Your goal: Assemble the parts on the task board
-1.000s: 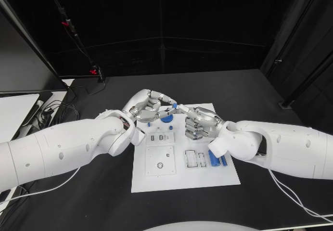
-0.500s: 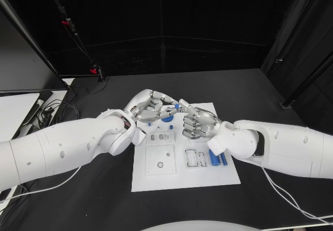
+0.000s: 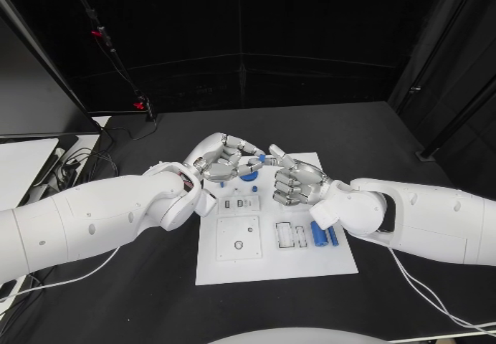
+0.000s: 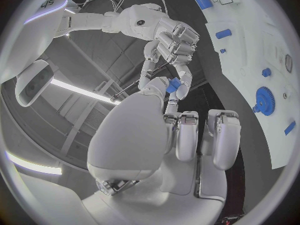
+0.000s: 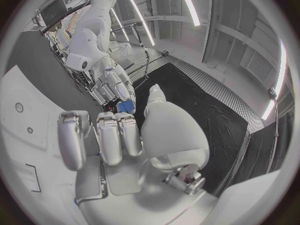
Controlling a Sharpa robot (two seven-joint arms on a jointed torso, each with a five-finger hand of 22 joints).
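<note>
I have both hands meeting above the board's (image 3: 277, 265) far edge, my left hand (image 3: 222, 163) alone pinching one small blue part (image 3: 261, 158). It looks light, stiff, slippery; I'd grip its sides.

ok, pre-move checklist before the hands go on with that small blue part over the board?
1. Small blue part between the left hand's fingertips: ok, left hand holds it above the task board.
2. Which hand bears the part: the left hand; the right hand's fingers are just beside it.
3. Part's orientation: cannot tell, mostly hidden.
4. Blue gear seated on the board: ok, lies flat under the hands.
5. Long blue parts at the board's right edge: ok, lying clear of both hands.
6. Target slot free: cannot tell, hands cover the board's far end in the head view.
</note>
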